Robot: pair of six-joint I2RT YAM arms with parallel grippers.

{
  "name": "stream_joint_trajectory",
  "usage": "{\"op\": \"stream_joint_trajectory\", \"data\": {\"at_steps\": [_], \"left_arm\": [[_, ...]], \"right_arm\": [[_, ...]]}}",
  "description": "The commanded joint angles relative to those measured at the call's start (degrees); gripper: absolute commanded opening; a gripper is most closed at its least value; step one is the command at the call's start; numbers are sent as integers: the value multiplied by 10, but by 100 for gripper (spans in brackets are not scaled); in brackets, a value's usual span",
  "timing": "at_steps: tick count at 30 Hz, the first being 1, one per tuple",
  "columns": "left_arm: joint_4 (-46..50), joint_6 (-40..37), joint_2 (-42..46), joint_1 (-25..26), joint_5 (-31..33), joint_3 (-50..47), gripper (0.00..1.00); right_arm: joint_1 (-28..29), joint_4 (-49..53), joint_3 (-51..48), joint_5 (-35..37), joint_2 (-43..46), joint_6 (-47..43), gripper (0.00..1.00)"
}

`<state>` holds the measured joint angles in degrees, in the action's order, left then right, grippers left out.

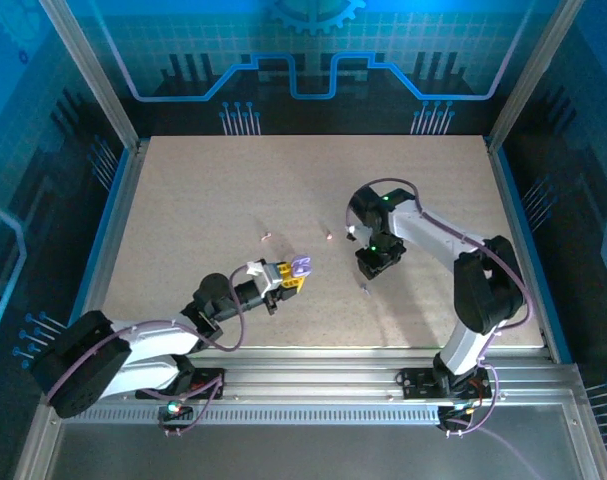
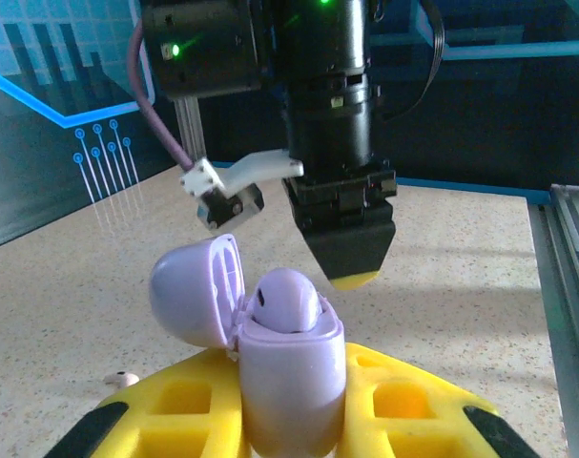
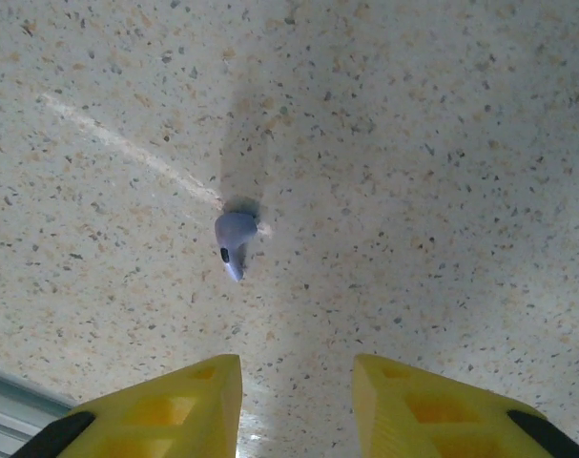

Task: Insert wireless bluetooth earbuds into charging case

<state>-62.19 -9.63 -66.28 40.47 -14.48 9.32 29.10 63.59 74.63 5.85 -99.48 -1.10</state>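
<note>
My left gripper (image 1: 285, 277) is shut on an open lilac charging case (image 2: 291, 382), its lid (image 2: 196, 291) swung back to the left. One greyish-lilac earbud (image 2: 284, 301) sits in the case, its rounded top sticking out. My right gripper (image 3: 297, 401) points down at the table and stands open with nothing between its yellow fingers (image 3: 175, 405). A second greyish-lilac earbud (image 3: 234, 237) lies on the table just beyond those fingers, apart from them. In the top view that earbud (image 1: 366, 288) is a speck near the right gripper (image 1: 376, 263). Two pale pinkish earbuds (image 1: 266, 237) (image 1: 329, 236) lie farther back.
The right arm's wrist and gripper (image 2: 346, 239) hang close behind the held case in the left wrist view. A pale earbud (image 2: 120, 379) lies on the table left of the left fingers. The speckled tabletop (image 1: 433, 180) is walled by blue panels and an aluminium rail along the near edge.
</note>
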Motion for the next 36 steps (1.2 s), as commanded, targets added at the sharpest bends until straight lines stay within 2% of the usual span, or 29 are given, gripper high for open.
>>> {"op": "stream_joint_trajectory", "data": {"at_steps": [1,11,16,26,36], "left_arm": [[41,-22,26,4,14,-7,6],[53,-24,33,4,16,-6,6],[62,-27,31,4,19,-4,6],[64,-28,33,5,21,-5,6],[66,-28,34,4,21,-5,6]], "right_arm": [[15,19,20,5,-22,-15,37],[42,12,44,13,-93,-31,36],[43,18,53,-5,-115,-20,36],[43,22,54,-29,-142,-8,35],[42,23,45,-20,-156,3,35]]}}
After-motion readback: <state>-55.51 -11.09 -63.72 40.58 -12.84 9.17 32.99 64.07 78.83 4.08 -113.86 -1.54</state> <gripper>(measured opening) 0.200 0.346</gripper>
